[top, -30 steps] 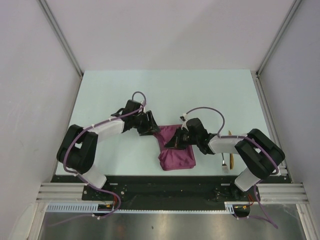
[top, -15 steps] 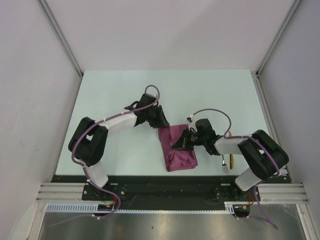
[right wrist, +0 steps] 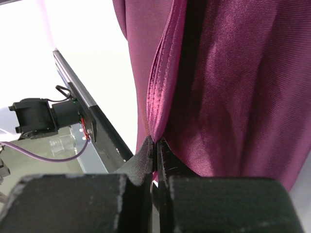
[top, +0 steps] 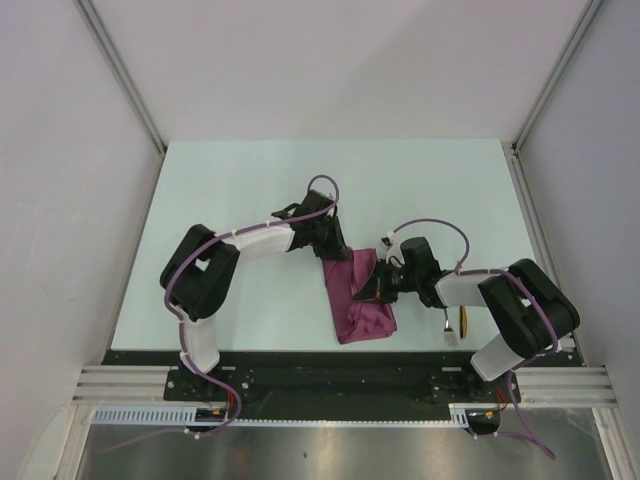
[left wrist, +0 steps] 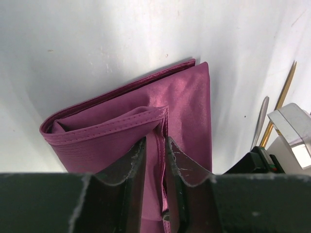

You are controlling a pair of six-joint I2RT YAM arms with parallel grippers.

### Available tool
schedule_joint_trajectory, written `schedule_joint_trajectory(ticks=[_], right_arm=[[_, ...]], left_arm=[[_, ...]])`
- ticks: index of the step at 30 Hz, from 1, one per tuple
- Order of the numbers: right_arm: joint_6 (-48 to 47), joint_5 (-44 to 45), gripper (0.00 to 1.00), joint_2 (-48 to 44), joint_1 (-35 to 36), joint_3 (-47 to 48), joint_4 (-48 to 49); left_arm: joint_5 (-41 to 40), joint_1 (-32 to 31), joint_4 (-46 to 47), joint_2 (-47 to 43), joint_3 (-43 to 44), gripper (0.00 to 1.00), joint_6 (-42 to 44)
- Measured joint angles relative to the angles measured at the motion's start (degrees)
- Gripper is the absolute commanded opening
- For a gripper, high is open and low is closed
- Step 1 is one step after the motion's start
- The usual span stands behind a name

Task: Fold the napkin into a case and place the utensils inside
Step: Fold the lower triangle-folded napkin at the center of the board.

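Observation:
The plum-magenta napkin (top: 362, 305) lies partly folded near the table's front edge, between my two arms. My left gripper (top: 337, 254) is at its far edge. In the left wrist view the napkin (left wrist: 146, 102) shows stacked layers, and my left gripper (left wrist: 154, 145) is shut on a raised hemmed fold. My right gripper (top: 374, 290) is over the cloth's right side. In the right wrist view my right gripper (right wrist: 156, 143) is shut on a hem of the napkin (right wrist: 233, 87), which hangs lifted. The utensils lie to the right: a silver fork (top: 448, 326) (left wrist: 261, 119) and a golden piece (top: 462, 318) (left wrist: 282, 94).
White walls with metal posts (top: 125, 85) enclose the pale table (top: 240, 190) on three sides. A black rail (top: 320, 365) runs along the near edge, just in front of the napkin. The utensils lie close beside the right arm's forearm (top: 460, 290).
My left arm swung right to the napkin's far edge and its jaws narrowed onto a fold. The right gripper shifted slightly right with the cloth, and the napkin looks narrower.

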Motion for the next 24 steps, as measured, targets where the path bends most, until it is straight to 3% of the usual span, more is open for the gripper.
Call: schedule_joint_trajectory(ticks=[15, 18, 19, 24], right_arm=[[-4.13, -0.52, 0.09, 2.43, -0.83, 1.27, -3.65], [-4.68, -0.52, 0.14, 2.47, -0.98, 2.05, -4.46], [-4.94, -0.55, 0.22, 2.56, -0.98, 2.34, -4.72], [-5.66, -0.57, 0.4, 2.89, -1.42, 3.56, -6.58]], left_arm=[[-1.49, -0.26, -0.66, 3.23, 1.51, 0.26, -0.44], [-1.49, -0.28, -0.55, 3.23, 1.51, 0.29, -0.44], [-1.49, -0.28, -0.55, 3.23, 1.51, 0.31, -0.44], [-1.33, -0.28, -0.46, 2.99, 1.42, 0.34, -0.33]])
